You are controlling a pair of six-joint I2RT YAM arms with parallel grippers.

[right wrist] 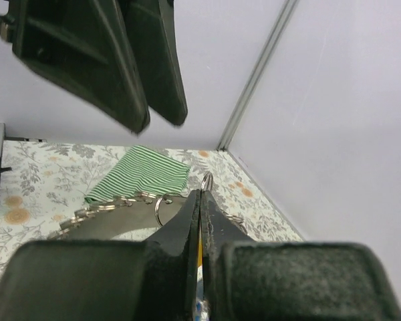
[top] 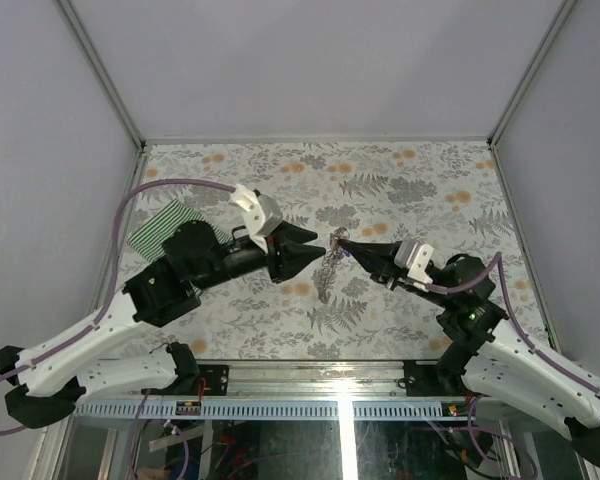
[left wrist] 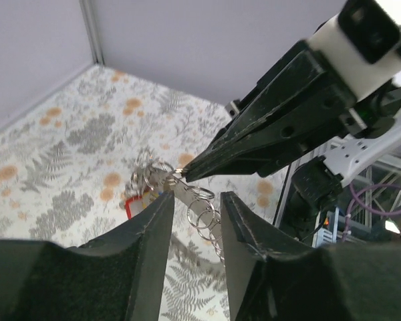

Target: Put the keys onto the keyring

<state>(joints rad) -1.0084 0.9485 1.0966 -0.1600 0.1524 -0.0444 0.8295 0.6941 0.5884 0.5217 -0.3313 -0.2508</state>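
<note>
The keyring [top: 327, 268], a thin chain of metal rings, hangs over the table's middle from my right gripper [top: 340, 241]. That gripper [right wrist: 200, 194] is shut on one ring, whose top pokes out above the fingertips. A sliver of yellow shows between its fingers lower down. My left gripper [left wrist: 195, 200] stands open just in front of the right one's tip [left wrist: 186, 174], and the chain's rings [left wrist: 204, 215] show through its gap untouched. A red-headed key [left wrist: 136, 204] hangs with the bunched rings to the left. In the top view my left gripper [top: 318, 247] faces the right one tip to tip.
A green-and-white striped cloth [top: 170, 228] lies at the left of the fern-patterned table [top: 420, 190]. It also shows in the right wrist view as the striped cloth [right wrist: 140, 175] behind the chain. Grey walls close in the back and sides.
</note>
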